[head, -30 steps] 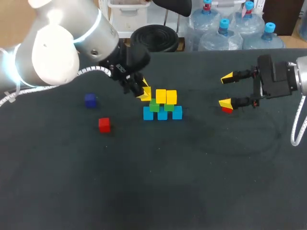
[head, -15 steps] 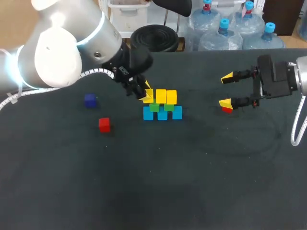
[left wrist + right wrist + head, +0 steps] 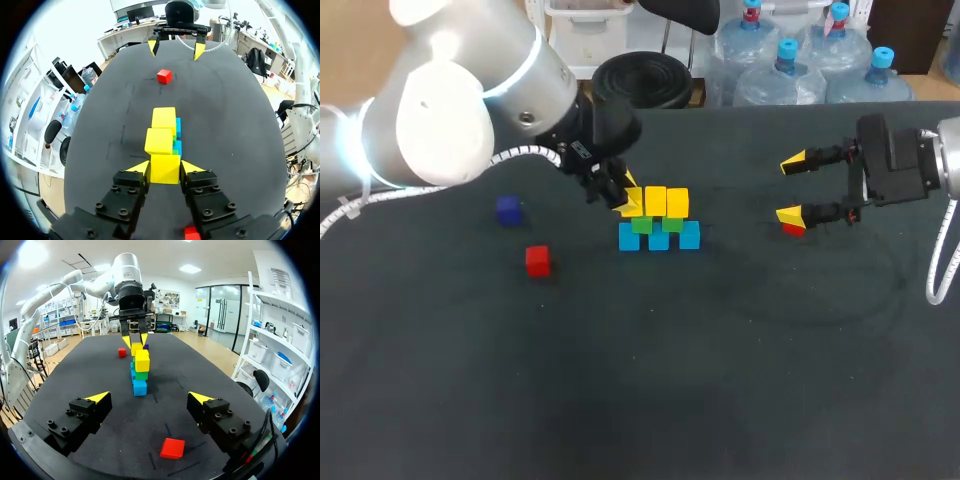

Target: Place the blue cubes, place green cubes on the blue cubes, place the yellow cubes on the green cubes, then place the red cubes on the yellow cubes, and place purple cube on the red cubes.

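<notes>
Three small yellow cubes sit in one line in the L wrist view. The held yellow cube [image 3: 165, 171], nearest the camera, is pinched between the fingers of the left gripper [image 3: 165, 166], tips pressed on its two side faces. It's at the left end of the yellow layer, level w/ the two placed yellow cubes [image 3: 666, 202], above the green cubes [image 3: 641, 223] and the row of light-blue cubes [image 3: 659, 238]. Can't tell if its underside is seated on green yet.

To do this step well, IMO:
- Keep the cube square to its neighbour, faces flush, no overhang at the end.
- Come straight down, no sideways push. The wall looks one cube thick & prob. tips easily.
- Release by opening only a little, then lift straight up so the tips don't drag the cube or clip the next yellow.

The right gripper [image 3: 792, 188] hangs w/ fingers wide apart, well away from the stack. A red cube [image 3: 172, 448] lies on the dark worktop [image 3: 720, 350] just under it. The 2nd red cube [image 3: 537, 260] and the purple cube [image 3: 508, 209] lie loose to the left, for later layers.
</notes>
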